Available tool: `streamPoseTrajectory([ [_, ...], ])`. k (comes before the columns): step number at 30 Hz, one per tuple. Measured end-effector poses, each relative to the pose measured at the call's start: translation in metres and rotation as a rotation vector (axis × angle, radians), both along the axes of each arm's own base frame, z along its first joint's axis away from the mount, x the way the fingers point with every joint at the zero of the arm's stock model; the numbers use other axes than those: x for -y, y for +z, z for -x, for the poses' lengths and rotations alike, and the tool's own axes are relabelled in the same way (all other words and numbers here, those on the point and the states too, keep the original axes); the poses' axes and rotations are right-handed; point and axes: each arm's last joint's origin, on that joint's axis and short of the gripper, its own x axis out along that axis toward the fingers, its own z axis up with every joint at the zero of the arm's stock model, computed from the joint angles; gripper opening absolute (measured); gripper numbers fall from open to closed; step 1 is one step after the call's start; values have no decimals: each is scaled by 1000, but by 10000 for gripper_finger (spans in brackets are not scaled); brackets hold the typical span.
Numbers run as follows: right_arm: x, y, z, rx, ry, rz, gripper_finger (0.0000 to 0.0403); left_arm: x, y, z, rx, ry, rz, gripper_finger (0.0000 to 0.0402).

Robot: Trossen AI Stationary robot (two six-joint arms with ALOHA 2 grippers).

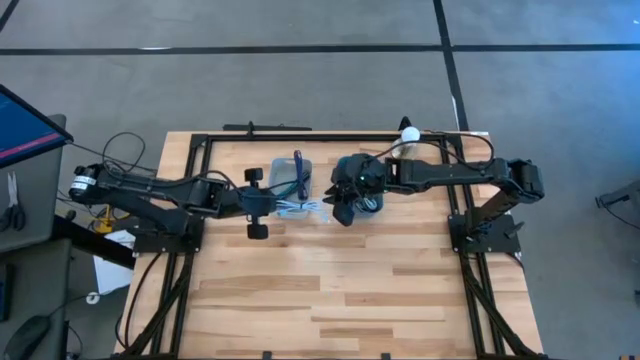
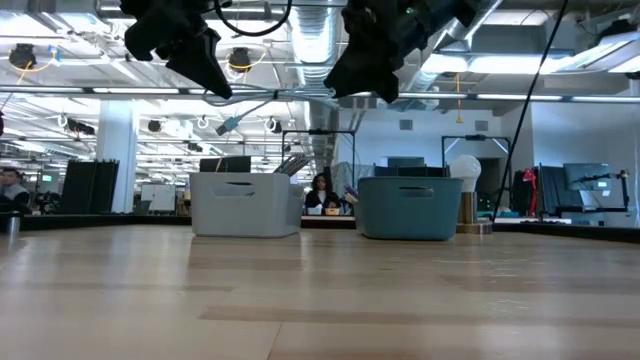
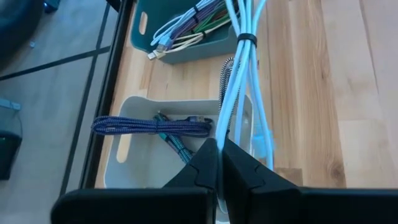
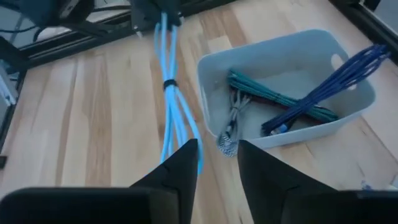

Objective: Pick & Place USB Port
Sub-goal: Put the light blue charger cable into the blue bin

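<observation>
Wooden surface [image 1: 350,290] carries both bins. My left hand [image 3: 219,163] clenched on light-blue cable bundle [image 3: 245,81] above grey bin [image 3: 124,163]; my right hand [image 4: 216,160] released. Placing remains.

A pale wooden table [image 1: 330,290] of butcher-block planks carries two small bins near its far middle. A light grey bin [image 1: 291,178] sits to the left and a teal bin [image 1: 362,192] just to its right (both hold bundled cables). A white bulb-shaped lamp [image 1: 410,133] stands at the far edge, right of the bins.
</observation>
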Motion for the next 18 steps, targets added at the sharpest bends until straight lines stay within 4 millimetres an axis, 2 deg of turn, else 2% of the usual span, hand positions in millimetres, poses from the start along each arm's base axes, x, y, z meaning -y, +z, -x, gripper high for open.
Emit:
streamPoseTrajectory([
  [9, 1, 1, -1, 22, 38, -37, 152, 0, 0, 0, -3, 0, 0, 7],
  [18, -14, 3, -3, 41, 103, -51, 148, 0, 0, 0, -3, 0, 0, 7],
])
